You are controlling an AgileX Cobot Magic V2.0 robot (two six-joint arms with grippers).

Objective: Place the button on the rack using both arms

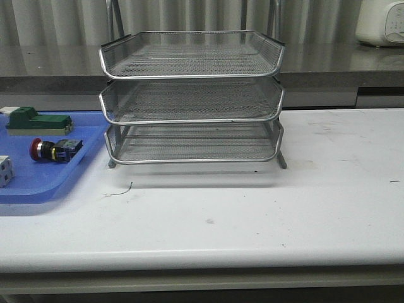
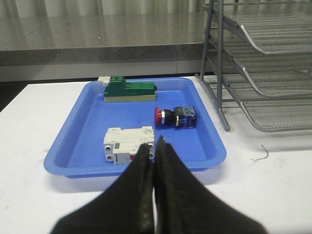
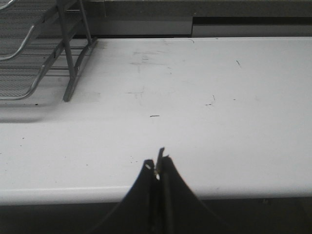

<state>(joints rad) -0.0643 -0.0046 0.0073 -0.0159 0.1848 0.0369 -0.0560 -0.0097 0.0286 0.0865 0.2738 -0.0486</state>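
Table (image 1: 265, 214), white and scuffed, fills the front view, with a grey ledge and pale curtain folds behind it and a white appliance (image 1: 380, 22) at 1 o'clock. Rack (image 1: 192, 95) stands at 12 o'clock on the table, three mesh tiers stacked, open fronts facing the camera. Tray (image 1: 38, 183), flat and blue, lies at 9 o'clock, just beside the rack's left foot. Inside it a green block (image 1: 38, 122) sits at the far edge, the button (image 1: 55, 150) near the middle, and a white block (image 1: 4, 170) nearest the camera. The button lies on its side, long axis across the tray, red head pointing to 9 o'clock and dark body toward the rack. A small dark scratch marks the table at the rack's front left. Left gripper (image 2: 155, 146) hangs over the tray's near rim, fingers pressed together on nothing, the white block between it and the button. Right gripper (image 3: 158, 165) is over bare table, fingers likewise closed and empty.
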